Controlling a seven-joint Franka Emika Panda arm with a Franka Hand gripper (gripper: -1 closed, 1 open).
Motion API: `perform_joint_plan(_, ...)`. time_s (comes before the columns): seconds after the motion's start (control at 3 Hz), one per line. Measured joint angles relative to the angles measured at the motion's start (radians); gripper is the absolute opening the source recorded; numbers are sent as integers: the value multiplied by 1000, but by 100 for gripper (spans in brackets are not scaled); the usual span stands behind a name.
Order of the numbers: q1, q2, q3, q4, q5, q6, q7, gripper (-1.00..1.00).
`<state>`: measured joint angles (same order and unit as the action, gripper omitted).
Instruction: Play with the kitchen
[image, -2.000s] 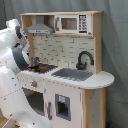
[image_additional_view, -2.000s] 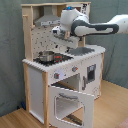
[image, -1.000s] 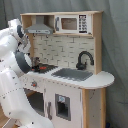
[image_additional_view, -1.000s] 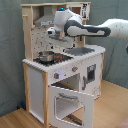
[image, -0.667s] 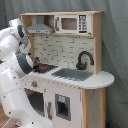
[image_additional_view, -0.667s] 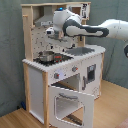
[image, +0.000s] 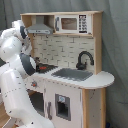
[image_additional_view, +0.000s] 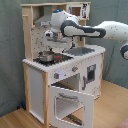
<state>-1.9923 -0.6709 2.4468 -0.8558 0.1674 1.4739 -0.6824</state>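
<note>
Leftward in the second exterior view since earlier, our claw (image_additional_view: 49, 36) hovers above the pale-wood toy kitchen's (image_additional_view: 60, 75) small metal pot (image_additional_view: 46, 57); grip unclear. Oven door (image_additional_view: 72, 102) hangs open; play continues.

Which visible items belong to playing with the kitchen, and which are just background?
Job:
- toy kitchen, oven door hanging open
- pot on stovetop
- gripper above the pot
- sink, faucet

Background:
- grey curtain
- wooden floor
</note>
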Motion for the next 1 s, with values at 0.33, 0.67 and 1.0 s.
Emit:
perform_joint_plan(0.33,-33,-65,40,0,32,-1,22,100)
perform_joint_plan(0.67,-33,-65,41,0,34,-1,22,-100)
perform_joint_plan(1.0,-34,-65,41,0,51,-1,22,-100)
